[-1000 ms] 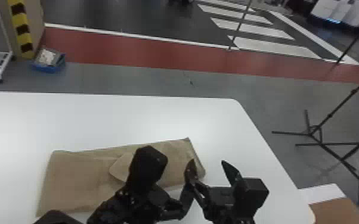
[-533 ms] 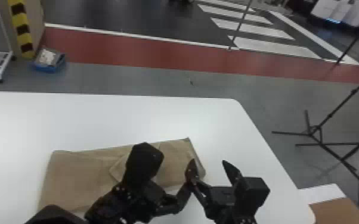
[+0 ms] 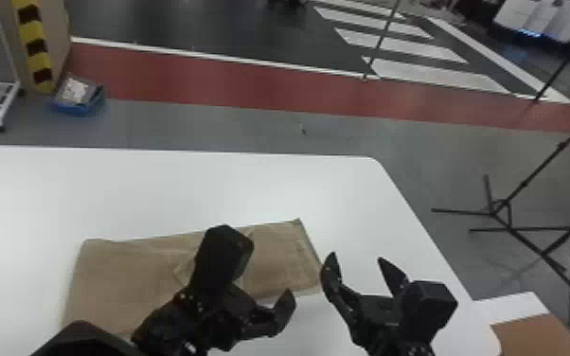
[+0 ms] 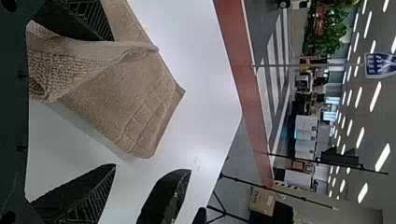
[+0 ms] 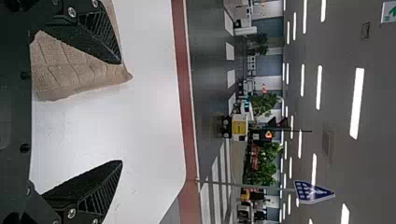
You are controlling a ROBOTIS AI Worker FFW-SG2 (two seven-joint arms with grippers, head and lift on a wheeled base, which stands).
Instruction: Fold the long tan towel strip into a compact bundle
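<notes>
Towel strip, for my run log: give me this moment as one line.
towel strip: on table, flap folded over, not yet compact | left gripper: open, over towel | right gripper: open, by towel's right end

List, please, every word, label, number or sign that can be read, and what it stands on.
No text is readable.
Blue sign on a pole: marks too small.
Cardboard box: print too small.
Green-and-white sign, cut off: no words readable.
Tan towel strip: none seen.
</notes>
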